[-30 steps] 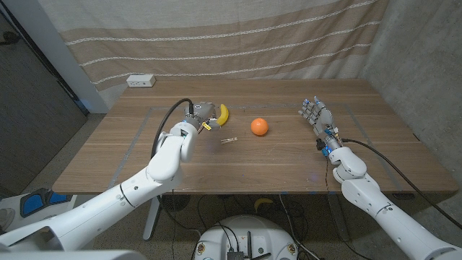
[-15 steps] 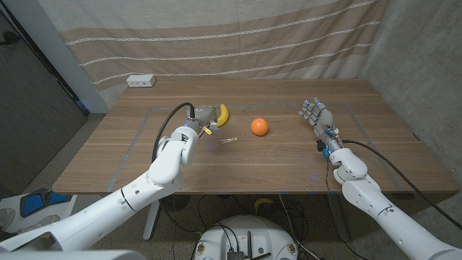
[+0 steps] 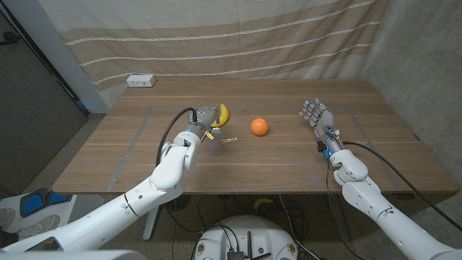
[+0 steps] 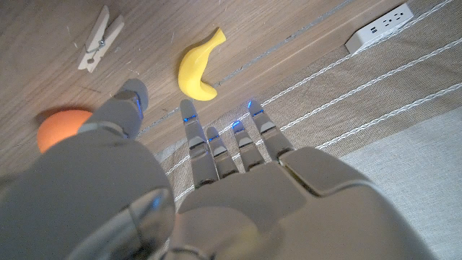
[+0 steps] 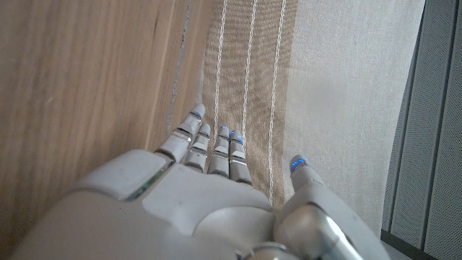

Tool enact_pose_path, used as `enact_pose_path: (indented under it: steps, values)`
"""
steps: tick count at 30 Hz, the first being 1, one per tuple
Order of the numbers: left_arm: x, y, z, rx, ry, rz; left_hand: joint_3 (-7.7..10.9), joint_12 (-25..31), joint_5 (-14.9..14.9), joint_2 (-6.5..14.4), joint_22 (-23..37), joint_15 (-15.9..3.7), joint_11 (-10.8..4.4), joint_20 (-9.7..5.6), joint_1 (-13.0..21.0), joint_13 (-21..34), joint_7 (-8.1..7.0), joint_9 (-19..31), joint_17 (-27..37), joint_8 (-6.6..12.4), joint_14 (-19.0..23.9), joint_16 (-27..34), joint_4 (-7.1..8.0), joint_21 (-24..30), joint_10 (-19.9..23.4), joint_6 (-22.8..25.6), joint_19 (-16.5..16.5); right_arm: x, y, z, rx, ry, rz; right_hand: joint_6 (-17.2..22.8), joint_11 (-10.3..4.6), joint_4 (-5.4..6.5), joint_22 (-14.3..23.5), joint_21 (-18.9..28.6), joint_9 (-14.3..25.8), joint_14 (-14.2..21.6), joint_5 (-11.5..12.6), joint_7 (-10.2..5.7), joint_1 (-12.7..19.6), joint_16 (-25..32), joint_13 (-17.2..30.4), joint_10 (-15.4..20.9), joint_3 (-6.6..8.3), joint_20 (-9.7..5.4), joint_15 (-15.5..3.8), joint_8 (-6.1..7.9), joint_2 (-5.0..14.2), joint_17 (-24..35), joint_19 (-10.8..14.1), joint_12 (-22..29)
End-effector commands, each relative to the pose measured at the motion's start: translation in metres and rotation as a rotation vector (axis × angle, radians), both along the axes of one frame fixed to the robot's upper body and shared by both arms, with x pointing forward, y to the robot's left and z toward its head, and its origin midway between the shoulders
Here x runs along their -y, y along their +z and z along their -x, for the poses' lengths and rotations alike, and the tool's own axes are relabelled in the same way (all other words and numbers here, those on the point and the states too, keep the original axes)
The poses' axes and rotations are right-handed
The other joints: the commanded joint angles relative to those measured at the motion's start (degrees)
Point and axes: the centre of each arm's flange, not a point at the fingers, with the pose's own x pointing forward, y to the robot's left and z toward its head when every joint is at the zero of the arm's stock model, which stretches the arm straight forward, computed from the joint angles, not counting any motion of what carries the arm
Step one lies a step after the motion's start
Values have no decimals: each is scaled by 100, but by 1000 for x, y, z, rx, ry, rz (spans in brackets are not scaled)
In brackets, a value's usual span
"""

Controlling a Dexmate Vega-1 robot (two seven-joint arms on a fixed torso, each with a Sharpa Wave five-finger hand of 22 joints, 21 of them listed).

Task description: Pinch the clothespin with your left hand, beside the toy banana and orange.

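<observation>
A small wooden clothespin [image 3: 229, 140] [image 4: 99, 41] lies on the table in front of the yellow toy banana [image 3: 223, 113] [image 4: 198, 68] and left of the orange [image 3: 260, 127] [image 4: 61, 126]. My left hand [image 3: 203, 120] [image 4: 216, 173] hovers just left of the clothespin and of the banana, fingers spread, holding nothing. My right hand [image 3: 317, 115] [image 5: 216, 195] stands on the right side of the table, fingers straight and apart, empty.
A white power strip [image 3: 141, 81] [image 4: 379, 27] lies at the table's far left edge, before a striped curtain [image 3: 216, 36]. Faint tape lines mark the wooden tabletop [image 3: 274, 162].
My left hand has crept slightly to the right, toward the clothespin. The right hand, the clothespin and the fruit have stayed put.
</observation>
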Motion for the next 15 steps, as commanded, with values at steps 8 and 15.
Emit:
enact_pose_path:
  steps: [8, 15]
  values:
    - [6, -14, -3, -12, 6, 8, -105, 30, -9, 4, 5, -429, 8, -10, 197, 17, 21, 22, 24, 111, 84, 24, 37, 18, 146, 256, 89, 2, 0, -1, -3, 5, 4, 43, 25, -76, 29, 6, 18, 71, -6, -13, 52, 16, 28, 41, 24, 7, 0, 12, -3, 16, 38, 22]
    - [6, -16, -4, -24, 16, 10, -147, 20, -13, 9, 6, -433, 7, -11, 223, 18, 11, 24, 25, 120, 89, 17, 52, 14, 157, 285, 95, 2, 0, -1, -8, 8, 8, 43, 22, -86, 29, 4, 18, 68, -6, -10, 52, 15, 28, 46, 24, 9, -3, 9, -2, 18, 39, 21]
